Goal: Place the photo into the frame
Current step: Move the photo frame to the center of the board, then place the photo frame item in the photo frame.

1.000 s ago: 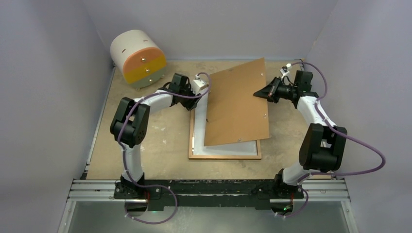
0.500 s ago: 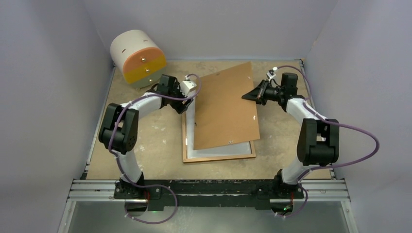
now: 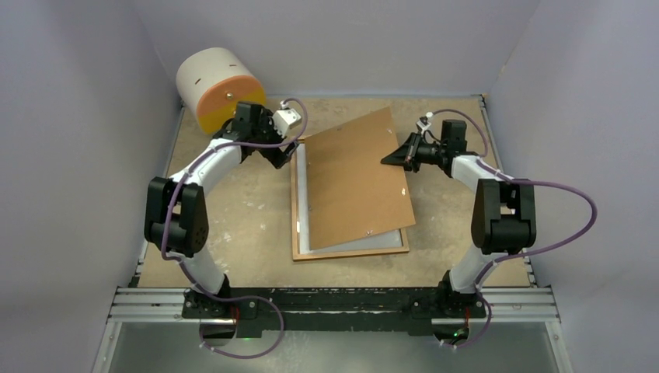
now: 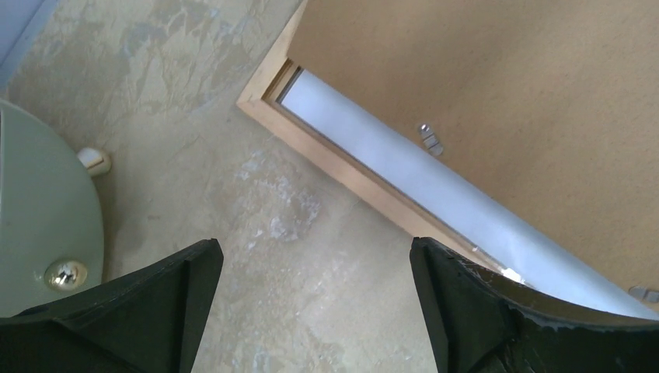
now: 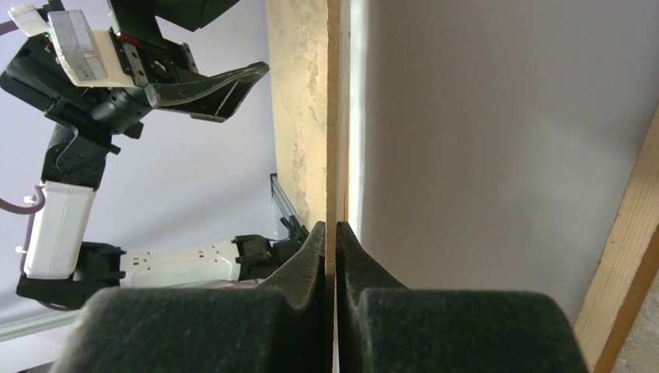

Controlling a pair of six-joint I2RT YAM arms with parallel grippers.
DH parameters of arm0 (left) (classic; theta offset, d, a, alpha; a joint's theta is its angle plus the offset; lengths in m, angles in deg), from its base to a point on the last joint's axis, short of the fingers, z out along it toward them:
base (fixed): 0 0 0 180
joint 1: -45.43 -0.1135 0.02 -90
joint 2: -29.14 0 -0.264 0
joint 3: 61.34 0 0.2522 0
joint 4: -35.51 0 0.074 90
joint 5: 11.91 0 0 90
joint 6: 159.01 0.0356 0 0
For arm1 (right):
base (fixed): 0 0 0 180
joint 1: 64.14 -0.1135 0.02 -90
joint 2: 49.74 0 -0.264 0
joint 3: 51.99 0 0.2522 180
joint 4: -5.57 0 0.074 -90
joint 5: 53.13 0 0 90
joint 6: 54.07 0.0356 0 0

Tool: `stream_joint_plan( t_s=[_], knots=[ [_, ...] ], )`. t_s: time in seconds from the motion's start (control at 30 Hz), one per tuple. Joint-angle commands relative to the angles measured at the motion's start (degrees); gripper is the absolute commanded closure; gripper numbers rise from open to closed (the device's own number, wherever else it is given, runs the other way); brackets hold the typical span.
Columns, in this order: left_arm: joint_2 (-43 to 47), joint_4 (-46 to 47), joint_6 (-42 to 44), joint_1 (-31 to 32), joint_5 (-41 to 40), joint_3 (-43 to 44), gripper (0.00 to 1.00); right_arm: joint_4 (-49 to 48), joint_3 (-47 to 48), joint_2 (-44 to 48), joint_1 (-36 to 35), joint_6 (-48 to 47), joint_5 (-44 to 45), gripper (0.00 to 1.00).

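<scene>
as backing board [image 3: 353,179] hung tilted, edge pinched by right gripper [image 3: 391,158], photo [image 3: 305,203] lay white-back-up inside frame [image 3: 350,253], mid-table [image 3: 233,221]; left gripper [image 4: 311,249] wide, empty. photo likely light, floppy, creasable: take by edge.

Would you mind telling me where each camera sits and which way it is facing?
Top external: above and behind the arm bases, facing down at the table; the left arm, the right arm, the frame and backing board show.
Left wrist: on the left arm, facing down past the open left gripper at the frame's corner.
Right wrist: on the right arm, facing along the board's edge, pinched in the right gripper, toward the left arm.
Shared: all three show the frame and board.
</scene>
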Motion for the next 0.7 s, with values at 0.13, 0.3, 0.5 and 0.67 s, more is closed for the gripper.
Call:
stream_joint_plan(
  t_s=[0.13,0.3,0.5,0.67],
  knots=[
    [-0.28,-0.19,1.92,-1.46,-2.51,-4.84,0.02,-3.54,2.64,-0.23,-0.34,1.39,-4.96,1.00],
    [-2.74,1.81,1.39,-1.46,-3.65,-7.06,0.03,-4.00,3.15,-0.74,-2.48,1.68,-4.74,1.00],
    [-4.87,3.42,0.77,-1.46,-4.21,-8.44,0.03,-4.52,3.44,-1.72,-3.37,2.02,-4.28,1.00],
    [-5.67,4.12,0.55,-1.46,-4.15,-8.87,0.04,-4.85,3.42,-2.52,-3.44,1.91,-3.75,1.00]
  ],
)
